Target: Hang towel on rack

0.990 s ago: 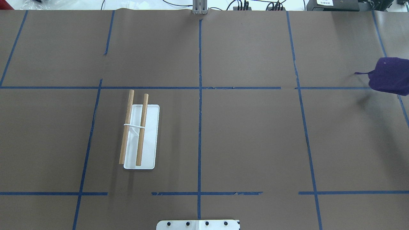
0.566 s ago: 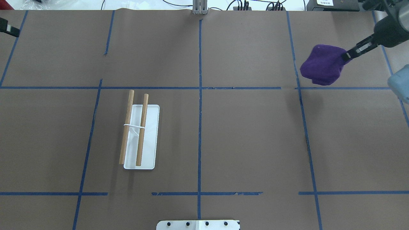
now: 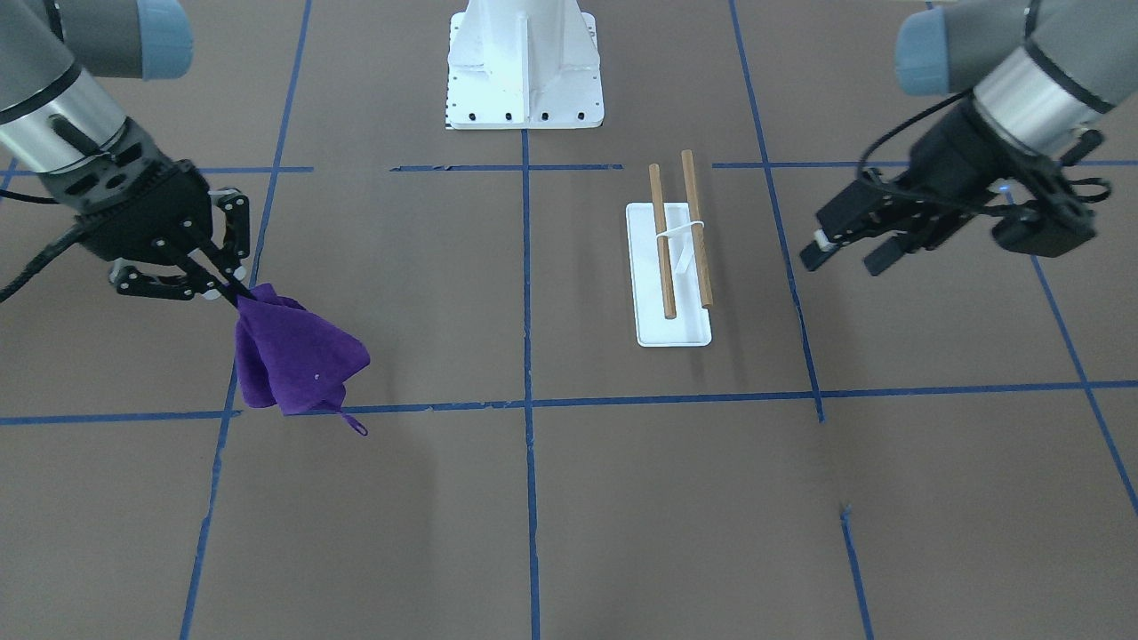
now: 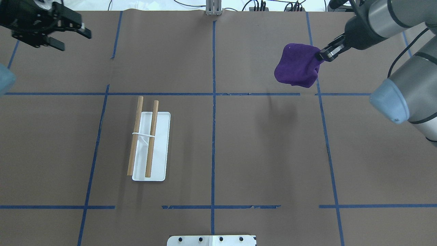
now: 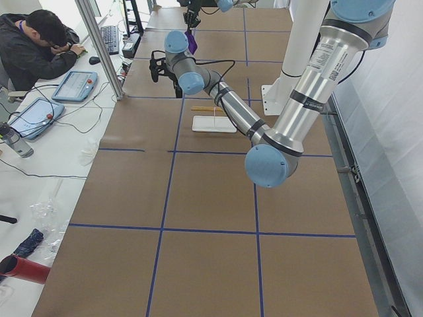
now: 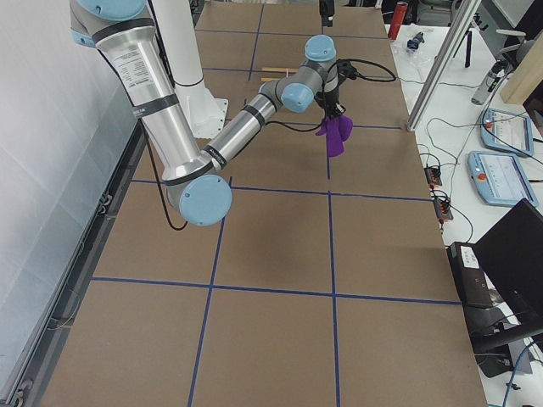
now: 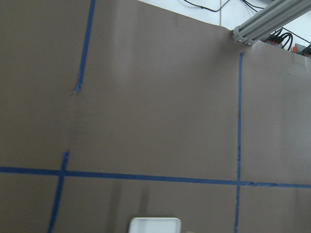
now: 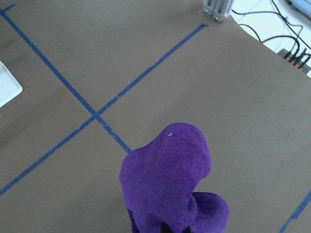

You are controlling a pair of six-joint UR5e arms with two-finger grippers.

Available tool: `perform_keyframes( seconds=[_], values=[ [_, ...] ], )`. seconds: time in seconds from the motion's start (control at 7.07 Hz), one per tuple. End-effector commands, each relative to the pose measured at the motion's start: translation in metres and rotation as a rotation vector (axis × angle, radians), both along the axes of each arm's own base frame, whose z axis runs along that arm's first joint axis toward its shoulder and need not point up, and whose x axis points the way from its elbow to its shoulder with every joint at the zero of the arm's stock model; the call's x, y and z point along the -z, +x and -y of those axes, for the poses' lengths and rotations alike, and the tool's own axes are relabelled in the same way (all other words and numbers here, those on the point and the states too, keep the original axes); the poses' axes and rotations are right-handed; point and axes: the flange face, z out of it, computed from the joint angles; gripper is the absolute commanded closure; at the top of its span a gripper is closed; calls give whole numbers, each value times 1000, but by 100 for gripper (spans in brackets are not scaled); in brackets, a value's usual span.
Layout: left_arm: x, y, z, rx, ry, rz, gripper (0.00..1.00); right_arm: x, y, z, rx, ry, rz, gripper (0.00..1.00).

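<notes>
Your right gripper [image 3: 233, 298] is pinching the purple towel [image 3: 293, 360] by one bunched corner, fingers pressed together on the cloth. The towel is hanging clear of the table [image 4: 266, 153], casting a shadow on the brown paper. A small hang loop [image 3: 356, 428] is dangling off its bottom edge. You're looking at it well apart from the rack [image 3: 673, 333], off to the rack's robot-right side and farther from the robot than the rack's far end.

Your left gripper [image 3: 840, 260] is hovering with its fingers spread, holding nothing, on the rack's robot-left side and above the table. The rack is standing upright on its flat white base, both wooden dowels [image 3: 660, 240] lying parallel, nothing draped on them. The white pedestal [image 3: 524, 71] is sitting beyond the rack's near end.

Writing: a white label [image 4: 346, 2] is showing on a dark box past the table edge, far right of the rack; the print is too small to read.
</notes>
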Motion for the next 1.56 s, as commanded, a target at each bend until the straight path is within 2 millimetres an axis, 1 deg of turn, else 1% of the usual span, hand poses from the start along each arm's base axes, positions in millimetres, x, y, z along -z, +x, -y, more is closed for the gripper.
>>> perform_keyframes(
  seconds=[0.0,0.14,0.28,0.42,0.57,0.71,0.99,1.13,1.27,1.41],
  values=[
    [54,76,-22,29,-190,-62,0,48,-58,-34,-28,19,46,100],
    [66,102,-28,31,-231,-68,0,66,-83,-49,-39,54,47,100],
    [79,135,-29,21,-294,-68,0,82,-122,-75,-51,96,31,100],
    [84,169,-29,77,-339,-55,0,94,-135,-98,-82,84,43,100],
    [78,188,-30,114,-371,-73,3,104,-134,-107,-79,91,55,100],
    [73,194,-24,130,-414,-104,4,110,-140,-117,-80,105,59,100],
    [67,200,-27,123,-421,-97,5,115,-139,-122,-81,115,68,100],
    [69,200,-28,124,-424,-100,20,116,-139,-123,-81,116,70,100],
    [70,198,-30,120,-413,-105,74,117,-139,-123,-80,117,72,100],
    [69,197,-30,118,-404,-102,100,117,-139,-123,-80,117,72,100]
  ],
)
